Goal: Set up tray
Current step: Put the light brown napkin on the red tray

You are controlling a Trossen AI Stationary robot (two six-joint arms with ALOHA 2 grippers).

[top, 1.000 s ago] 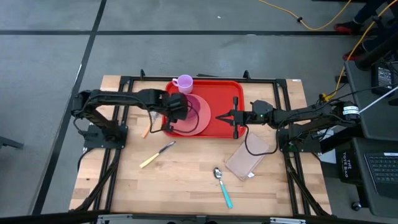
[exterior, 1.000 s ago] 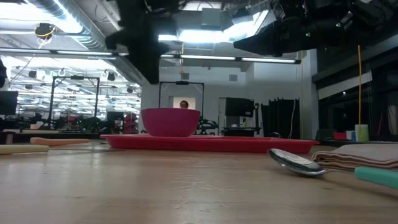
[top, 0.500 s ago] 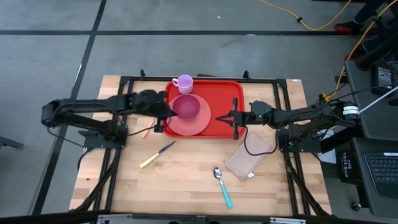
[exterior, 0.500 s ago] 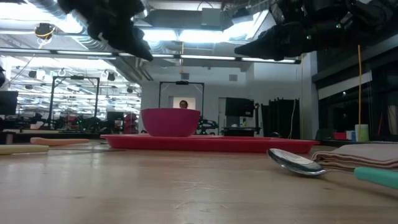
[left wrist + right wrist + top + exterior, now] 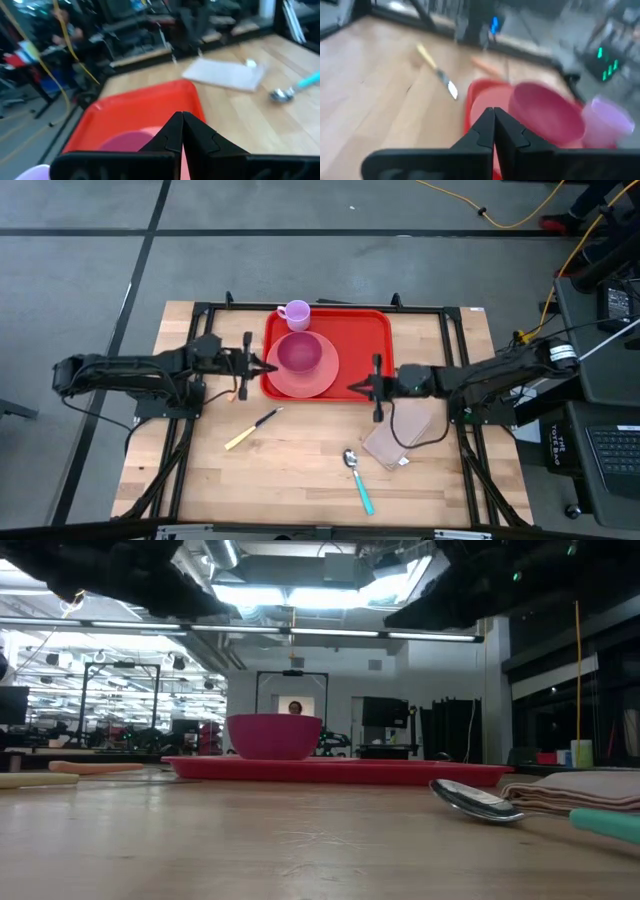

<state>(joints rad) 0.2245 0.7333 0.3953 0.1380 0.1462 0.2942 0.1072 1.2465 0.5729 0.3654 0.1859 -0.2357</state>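
The red tray (image 5: 365,340) lies at the table's far middle. On it a salmon plate (image 5: 316,384) carries a pink bowl (image 5: 300,352), which stands upright. A lilac cup (image 5: 296,313) stands at the tray's far left corner. My left gripper (image 5: 270,368) is shut, nearly level, above the tray's left rim, with its tips pointing at the plate. My right gripper (image 5: 352,387) is also shut, above the tray's near rim, and points toward the table's left. In the wrist views both pairs of fingertips (image 5: 181,117) (image 5: 493,111) meet with nothing between them.
A yellow-handled knife (image 5: 252,429) lies left of centre. A spoon with a teal handle (image 5: 357,478) is near the front edge, and a folded napkin (image 5: 398,438) lies under my right arm. An orange utensil (image 5: 237,391) lies by the tray's left side. Black frame rails (image 5: 448,360) border the table.
My left gripper has drawn back from above the bowl and plate toward the table's left edge, tipping from pointing down to nearly level. My right gripper has swung toward the table's near edge, to the tray's near rim. Bowl, plate and tray have stayed put.
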